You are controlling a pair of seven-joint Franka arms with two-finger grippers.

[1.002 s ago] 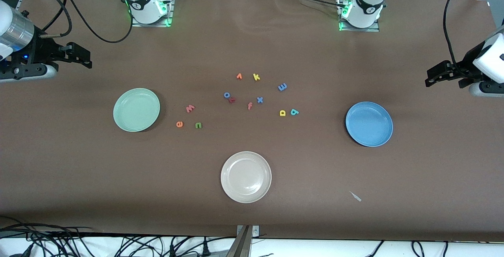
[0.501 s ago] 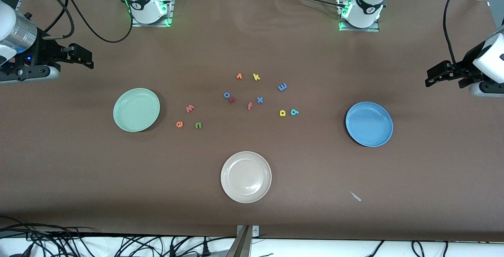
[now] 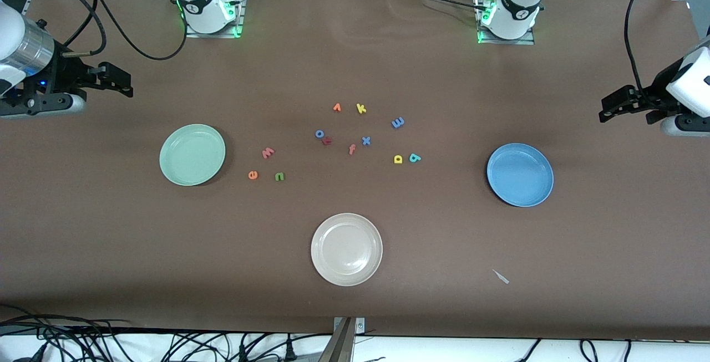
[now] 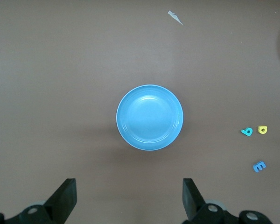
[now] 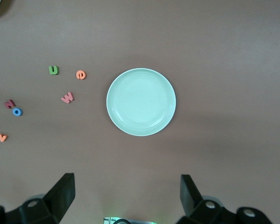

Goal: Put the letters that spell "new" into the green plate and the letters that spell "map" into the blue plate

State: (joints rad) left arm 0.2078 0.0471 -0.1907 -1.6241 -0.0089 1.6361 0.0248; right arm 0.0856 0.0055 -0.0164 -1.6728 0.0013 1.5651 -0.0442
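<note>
Right gripper (image 3: 119,80): wide open, empty, above table near green plate (image 3: 192,154) | left gripper (image 3: 613,104): wide open, empty, near blue plate (image 3: 520,174) | n (image 3: 279,176), e (image 3: 253,174), w (image 3: 268,152) beside green plate | m (image 3: 397,122), a (image 3: 397,159), p (image 3: 415,157) mid-table, toward blue plate.

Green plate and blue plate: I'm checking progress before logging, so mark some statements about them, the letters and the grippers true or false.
1. The round pale green plate holds no letters. True.
2. The yellow foam a lies in the round blue plate. False: it lies on the brown table, beside the teal foam p.
3. The left gripper is open. True.
4. The right gripper holds the green foam n. False: it is open and holds nothing.
</note>
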